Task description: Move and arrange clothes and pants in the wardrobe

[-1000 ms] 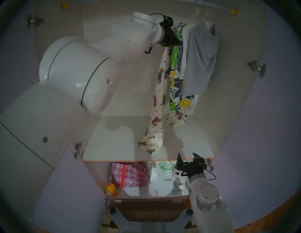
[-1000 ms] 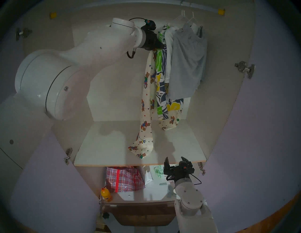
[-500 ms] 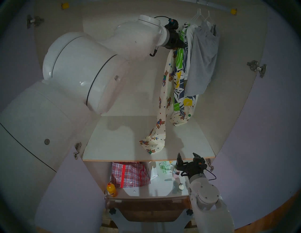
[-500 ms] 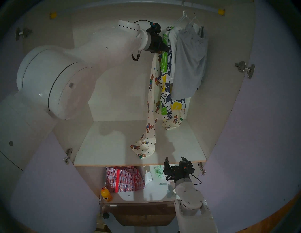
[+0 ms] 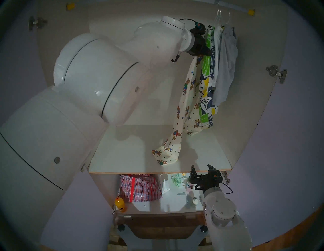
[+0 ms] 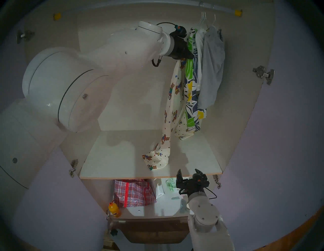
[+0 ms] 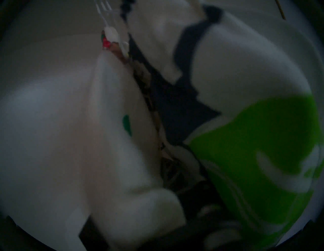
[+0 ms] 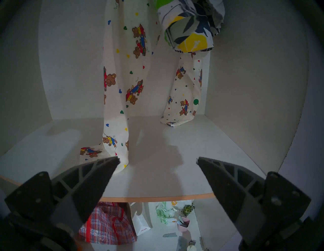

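Observation:
My left gripper [image 5: 207,53] is high in the wardrobe, shut on the top of the cream teddy-bear pants [image 5: 185,105]. One pants leg trails onto the white shelf [image 5: 131,154]. Its fingertips are buried in cloth. The leaf-print pants [image 5: 206,84], the white shirt [image 5: 217,45] and the grey T-shirt [image 5: 226,66] hang bunched at its right, on wire hangers [image 5: 219,14] under the grey rail [image 5: 235,7]. The left wrist view shows cream cloth and leaf-print cloth [image 7: 254,140] pressed close. My right gripper [image 5: 202,167] is open and empty at the shelf's front edge [image 8: 157,199].
The lilac doors [image 5: 289,140] stand open on both sides, with steel hinges [image 5: 276,72]. Below the shelf sit a red plaid bag [image 5: 140,187], an orange bottle [image 5: 120,205], a white bag [image 5: 165,186] and a pink cup [image 8: 183,224]. The wardrobe's right wall is close to the clothes.
My left arm has moved right with the teddy-bear pants. The hangers have slid right along the rail and the clothes are bunched tighter. The right arm has not moved.

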